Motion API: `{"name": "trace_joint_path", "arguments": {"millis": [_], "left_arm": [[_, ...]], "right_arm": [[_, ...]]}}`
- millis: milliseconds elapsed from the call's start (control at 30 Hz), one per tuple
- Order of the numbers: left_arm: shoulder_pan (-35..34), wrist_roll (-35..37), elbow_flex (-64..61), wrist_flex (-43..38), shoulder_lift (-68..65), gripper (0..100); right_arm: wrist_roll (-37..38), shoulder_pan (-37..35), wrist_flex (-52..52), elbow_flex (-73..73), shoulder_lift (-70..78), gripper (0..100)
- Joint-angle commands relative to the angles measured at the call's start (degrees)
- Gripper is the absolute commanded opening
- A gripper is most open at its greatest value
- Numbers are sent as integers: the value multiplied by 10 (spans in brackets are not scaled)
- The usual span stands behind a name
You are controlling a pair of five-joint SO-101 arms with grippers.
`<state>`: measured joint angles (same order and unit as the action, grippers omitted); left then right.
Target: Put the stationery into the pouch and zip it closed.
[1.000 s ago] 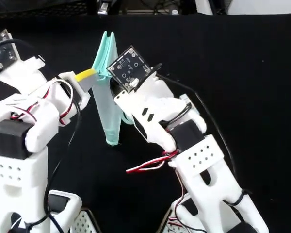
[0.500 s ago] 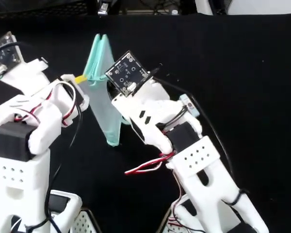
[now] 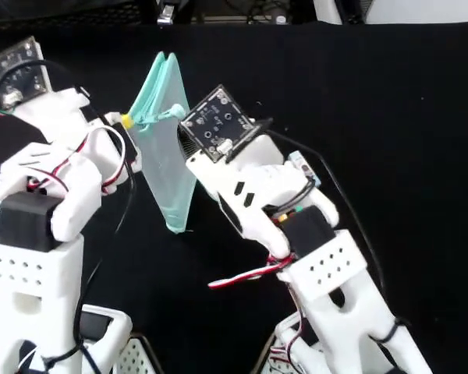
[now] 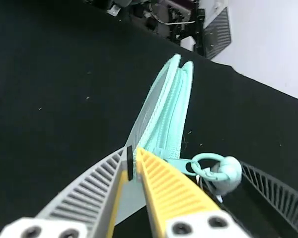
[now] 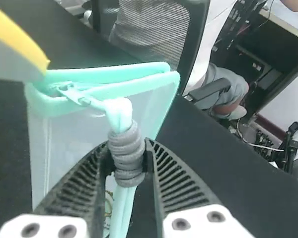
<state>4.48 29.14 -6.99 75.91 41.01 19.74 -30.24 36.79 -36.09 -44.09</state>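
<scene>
Left end effector, closed on the zip-end corner of the mint-green mesh pouch, held it upright over the black table. Right end effector, just beside that corner, clamped the grey-wrapped mint zipper pull, apparently so the slider could be drawn against the anchored edge.

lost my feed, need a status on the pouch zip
Left gripper shut on pouch edge. Right gripper shut on zipper pull. Pouch held up between them. Nothing seen in the way.
</scene>
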Motion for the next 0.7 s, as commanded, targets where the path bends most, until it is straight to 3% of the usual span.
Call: {"name": "trace_joint_path", "arguments": {"millis": [0, 100, 367, 667], "left_arm": [[-5, -6, 0, -23, 3, 37], [-3, -6, -7, -4, 4, 47], [-2, 33, 50, 91, 5, 244], [17, 139, 102, 133, 1, 264]], "right_arm": [[-1, 11, -1, 24, -20, 12], [-1, 11, -5, 10, -20, 12], [0, 11, -6, 6, -20, 12], [0, 11, -2, 5, -20, 12]]}}
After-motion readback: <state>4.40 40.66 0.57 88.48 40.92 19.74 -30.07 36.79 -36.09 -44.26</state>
